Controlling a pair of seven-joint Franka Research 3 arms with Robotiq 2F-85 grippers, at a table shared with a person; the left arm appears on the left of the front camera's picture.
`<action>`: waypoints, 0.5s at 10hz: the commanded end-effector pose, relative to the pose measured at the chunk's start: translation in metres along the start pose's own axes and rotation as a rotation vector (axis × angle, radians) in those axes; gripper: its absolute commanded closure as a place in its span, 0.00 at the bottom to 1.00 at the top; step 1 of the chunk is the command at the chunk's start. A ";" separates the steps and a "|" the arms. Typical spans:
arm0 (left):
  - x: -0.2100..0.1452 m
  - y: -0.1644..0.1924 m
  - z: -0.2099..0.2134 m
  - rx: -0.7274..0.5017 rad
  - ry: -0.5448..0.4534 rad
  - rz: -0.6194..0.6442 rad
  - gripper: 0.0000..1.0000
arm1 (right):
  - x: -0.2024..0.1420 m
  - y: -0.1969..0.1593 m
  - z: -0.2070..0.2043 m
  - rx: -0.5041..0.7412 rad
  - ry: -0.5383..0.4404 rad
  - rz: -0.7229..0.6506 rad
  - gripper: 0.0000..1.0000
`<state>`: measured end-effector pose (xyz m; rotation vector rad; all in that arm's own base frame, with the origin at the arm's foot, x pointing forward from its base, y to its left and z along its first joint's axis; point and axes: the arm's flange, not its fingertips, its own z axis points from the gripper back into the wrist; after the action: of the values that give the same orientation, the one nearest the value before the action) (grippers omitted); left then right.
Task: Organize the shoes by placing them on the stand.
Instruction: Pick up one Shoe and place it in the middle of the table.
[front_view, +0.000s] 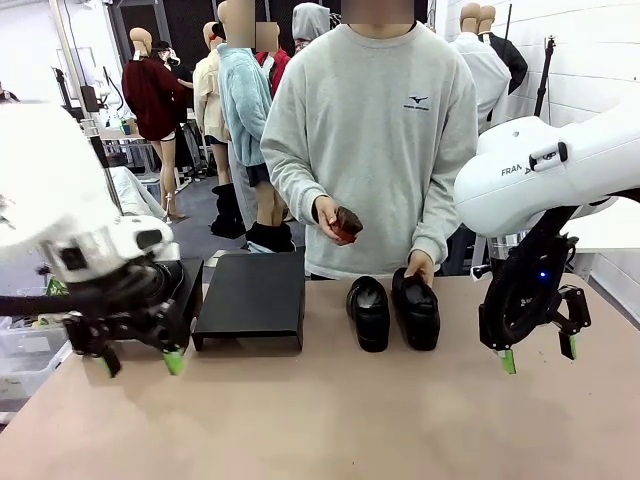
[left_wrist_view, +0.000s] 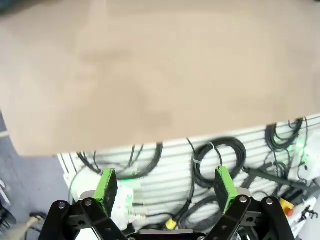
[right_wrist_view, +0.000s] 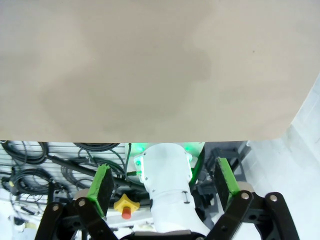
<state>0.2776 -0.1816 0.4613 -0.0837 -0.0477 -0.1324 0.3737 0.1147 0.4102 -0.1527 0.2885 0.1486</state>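
Note:
Two black shoes stand side by side at the table's far edge: the left one (front_view: 369, 312) alone, the right one (front_view: 417, 308) under the person's hand (front_view: 421, 266). The low black stand (front_view: 251, 299) sits to their left. My left gripper (front_view: 140, 361) hangs open over the near-left table, just left of the stand. Over the right side hovers my right gripper (front_view: 538, 353), open too and well apart from the shoes. In the left wrist view my fingers (left_wrist_view: 106, 187) frame cables and white robot parts beyond the table's edge, and the right wrist fingers (right_wrist_view: 102, 185) do the same.
The person in a grey sweatshirt (front_view: 370, 130) stands at the far side, holding a small dark red object (front_view: 345, 224) in the other hand. Below the table's near edge the wrist views show cables (left_wrist_view: 217, 162) and a white robot base (right_wrist_view: 165, 190).

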 end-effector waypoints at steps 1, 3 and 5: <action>0.007 -0.029 -0.035 0.011 -0.077 -0.071 0.00 | 0.000 -0.001 0.001 -0.009 0.002 0.007 0.00; 0.004 -0.050 -0.034 -0.079 -0.045 -0.119 0.00 | 0.000 -0.001 0.001 -0.009 0.002 0.007 0.00; 0.008 -0.037 -0.017 -0.104 -0.039 -0.161 0.00 | 0.000 -0.001 0.001 -0.009 0.002 0.007 0.00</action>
<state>0.2785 -0.2397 0.4375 -0.1402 -0.1030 -0.2547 0.3737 0.1147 0.4102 -0.1527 0.2886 0.1486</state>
